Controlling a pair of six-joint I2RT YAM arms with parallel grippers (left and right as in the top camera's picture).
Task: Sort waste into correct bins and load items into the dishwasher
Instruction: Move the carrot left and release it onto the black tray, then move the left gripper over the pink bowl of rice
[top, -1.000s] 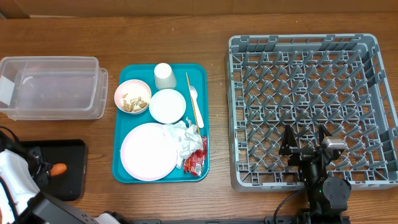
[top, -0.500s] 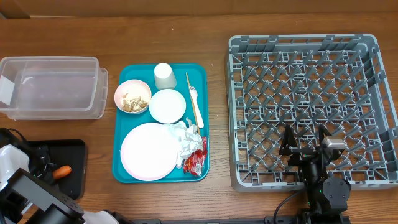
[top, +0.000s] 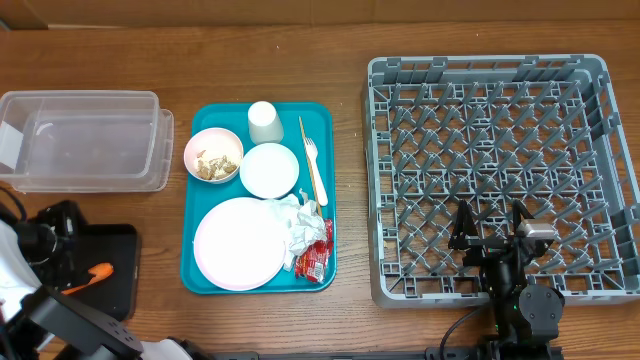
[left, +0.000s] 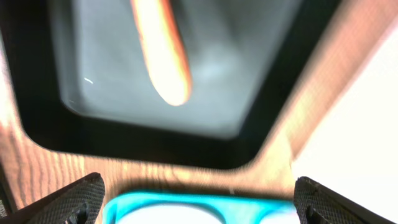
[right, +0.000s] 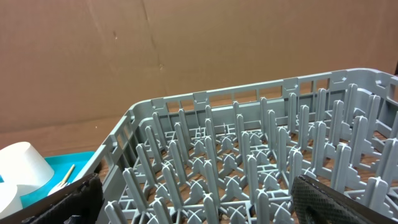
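- Left gripper (left: 199, 200): jaws wide, empty; a smooth, tapered orange utensil handle (left: 160, 50) lies ahead in a glossy shallow black rectangular tray (left: 124, 144).
- Right gripper (right: 198, 198): spread wide, empty, above a grey plastic lattice dish rack (right: 249, 143).

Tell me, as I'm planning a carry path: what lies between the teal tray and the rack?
Nothing; the overhead view shows only bare wooden table between the tray and the rack.
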